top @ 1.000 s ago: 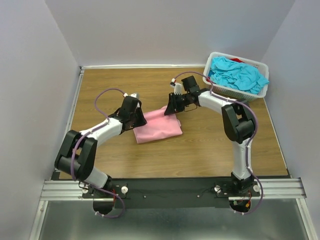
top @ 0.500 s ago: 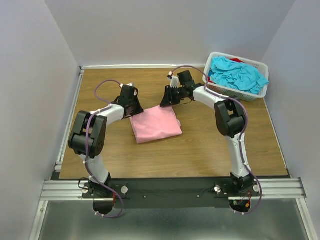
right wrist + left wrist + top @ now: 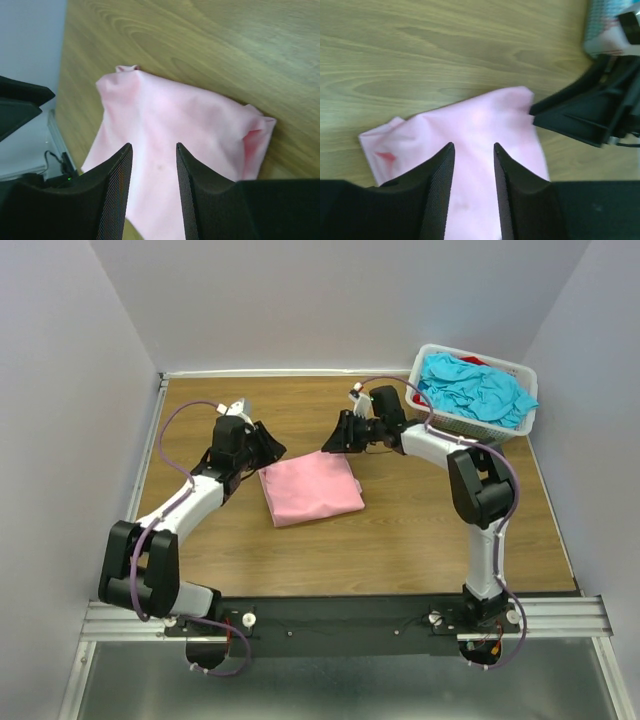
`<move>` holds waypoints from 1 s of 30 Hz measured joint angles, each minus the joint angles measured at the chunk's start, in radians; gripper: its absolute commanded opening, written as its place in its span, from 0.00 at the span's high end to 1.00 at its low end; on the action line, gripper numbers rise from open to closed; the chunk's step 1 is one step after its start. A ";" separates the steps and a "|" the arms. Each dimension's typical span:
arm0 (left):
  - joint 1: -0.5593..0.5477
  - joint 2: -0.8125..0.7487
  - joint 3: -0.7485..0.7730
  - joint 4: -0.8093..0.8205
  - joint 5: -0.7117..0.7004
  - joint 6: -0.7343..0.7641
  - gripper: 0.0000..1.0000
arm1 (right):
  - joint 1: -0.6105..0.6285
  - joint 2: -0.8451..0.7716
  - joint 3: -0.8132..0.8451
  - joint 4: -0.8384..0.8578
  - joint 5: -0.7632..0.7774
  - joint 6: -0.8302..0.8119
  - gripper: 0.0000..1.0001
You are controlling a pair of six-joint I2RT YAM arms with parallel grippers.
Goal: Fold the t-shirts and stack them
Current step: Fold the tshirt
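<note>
Widest first: wooden surface point(image 3: 420, 530), grain running across, both arms reaching out over it. Far right corner, white slotted basket point(image 3: 470, 427), piled with turquoise t-shirts point(image 3: 475, 388), crumpled, not yet folded. Impossible to count inside that heap: at least one, probably more.

Down to mid-surface: pink t-shirt point(image 3: 312, 488), just one, lying flat as a folded rectangle, corners a little puffed in the wrist views. Looks light, thin and limp. Likely to sag and fall open if lifted by a single point, and to slide easily on the wood. Best taken at two corners of one edge, pinching every layer together, or along a folded edge. Same handling expected for the turquoise cloth: grab a high ridge of the heap, then hunt for shoulders or hem.

Two arms, two tools, both at the far edge of the pink t-shirt. At the far left corner, left end effector point(image 3: 268, 448), fingers spread, pink cloth showing through the gap, nothing pinched. At the far right corner, right end effector point(image 3: 333, 443), likewise spread, likewise empty, close over the cloth.

Smallest last: sliver of red t-shirt point(image 3: 474, 360) at the back of the basket, another at its left side, mostly buried under turquoise.
</note>
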 measured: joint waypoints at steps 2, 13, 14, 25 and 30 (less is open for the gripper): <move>0.000 -0.066 -0.057 0.047 0.034 -0.021 0.66 | 0.000 -0.026 -0.047 0.066 -0.020 0.032 0.53; 0.062 0.098 -0.184 0.161 0.096 -0.077 0.78 | -0.008 0.026 -0.170 0.387 -0.079 0.208 0.53; 0.079 0.114 -0.180 0.173 0.101 -0.081 0.79 | -0.013 0.047 -0.170 0.421 -0.080 0.223 0.53; 0.167 0.346 -0.087 0.326 0.166 -0.150 0.82 | -0.071 0.195 -0.155 0.614 -0.092 0.353 0.53; 0.169 0.340 -0.073 0.325 0.174 -0.149 0.72 | -0.081 0.177 -0.198 0.652 -0.081 0.365 0.52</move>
